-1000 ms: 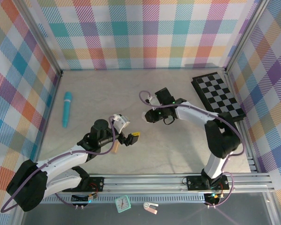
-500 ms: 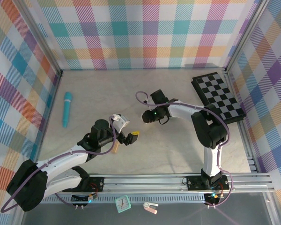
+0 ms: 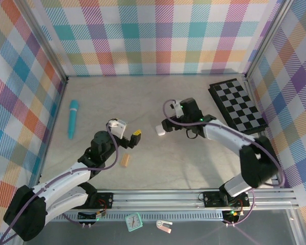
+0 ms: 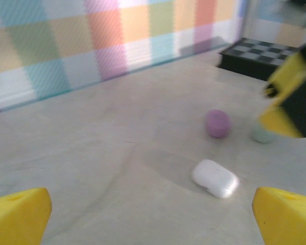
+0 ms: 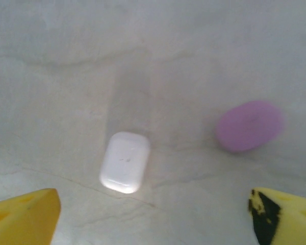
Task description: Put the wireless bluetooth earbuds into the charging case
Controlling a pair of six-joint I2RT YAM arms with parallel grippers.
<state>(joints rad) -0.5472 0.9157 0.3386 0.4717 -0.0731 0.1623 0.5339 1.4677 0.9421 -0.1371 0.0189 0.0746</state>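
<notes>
A shut white charging case (image 5: 125,162) lies flat on the table, also visible in the top view (image 3: 160,130) and the left wrist view (image 4: 215,178). My right gripper (image 5: 153,224) hovers just over and to the right of it (image 3: 169,124), open, with nothing between its yellow fingertips (image 5: 23,214). A purple case (image 5: 250,125) lies close by (image 4: 217,123), and a pale greenish case (image 4: 262,133) is half hidden behind the right gripper's finger. My left gripper (image 3: 132,139) is open and empty, left of the white case and facing it (image 4: 153,224). The earbuds are out of view.
A tan ribbed block (image 3: 125,161) lies near the left arm. A teal cylinder (image 3: 73,118) rests by the left wall. A folded chessboard (image 3: 238,104) sits at the back right. Plaid walls enclose the table on three sides.
My right gripper has opened and drawn back to the right, uncovering the white case on the table. My left gripper has moved a little away from the near edge.
</notes>
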